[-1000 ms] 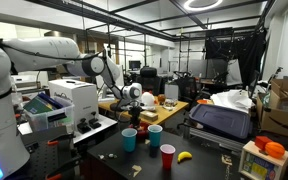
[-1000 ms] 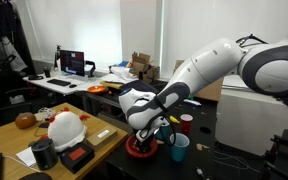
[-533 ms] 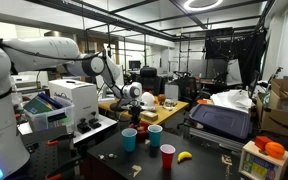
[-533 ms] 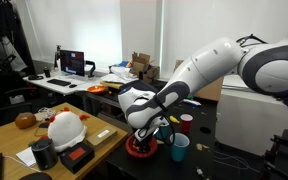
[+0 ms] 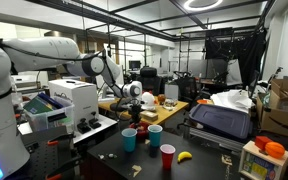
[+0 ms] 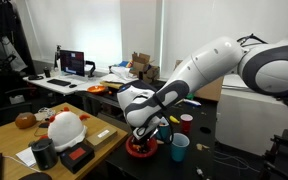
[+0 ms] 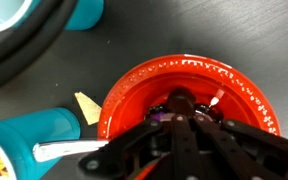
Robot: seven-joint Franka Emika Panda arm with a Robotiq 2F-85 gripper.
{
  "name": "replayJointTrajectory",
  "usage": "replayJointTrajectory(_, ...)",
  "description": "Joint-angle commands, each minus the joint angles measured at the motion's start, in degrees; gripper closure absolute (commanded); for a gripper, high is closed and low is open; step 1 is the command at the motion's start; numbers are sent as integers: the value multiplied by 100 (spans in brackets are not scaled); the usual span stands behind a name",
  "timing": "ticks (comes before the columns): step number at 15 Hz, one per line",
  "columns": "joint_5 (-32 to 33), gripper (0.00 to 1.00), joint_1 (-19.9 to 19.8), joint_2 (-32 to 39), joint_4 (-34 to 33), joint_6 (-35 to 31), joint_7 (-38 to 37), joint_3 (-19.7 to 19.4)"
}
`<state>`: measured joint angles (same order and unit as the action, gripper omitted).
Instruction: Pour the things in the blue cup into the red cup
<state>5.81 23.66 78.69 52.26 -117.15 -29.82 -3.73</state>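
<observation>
Jaws of the gripper (image 7: 181, 110) are clenched together low inside the wide red bowl (image 7: 239, 85), right at a small dark thing (image 7: 177, 99) on its bottom. Whether I really pinch it or only touch it, I cannot tell. This bowl is not part of my task. The blue cup (image 5: 130, 139) stands upright on the dark table (image 5: 104, 162), near the bowl and untouched, so I judge that the pouring is not yet begun. To do the step well, I should release and lift straight up out of the bowl. Then I should come to the blue cup from the side, grasp it at the middle of its wall, and keep it upright until it is over the red cup (image 5: 167, 156). The red cup stands near, a little in front. A darker teal cup (image 5: 155, 136) stands just beside the blue one, and I could easily mistake it or knock it. In the wrist view two teal cups show beside the bowl; which is which I cannot say. A banana (image 5: 184, 156) lies near the red cup.
</observation>
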Motion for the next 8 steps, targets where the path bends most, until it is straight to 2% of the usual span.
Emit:
replayJointTrajectory(1,35,100,72,77,-241,-104,-309,-123)
replayJointTrajectory(2,97,94,117,107,-301,-161,-439,-206)
replayJointTrajectory(3,133,72,139,119,-342,-208,-520,-251)
replayJointTrajectory(5,249,68,222,130,-391,-304,-644,-394)
replayJointTrajectory(8,365,46,317,106,-393,-449,-735,-550)
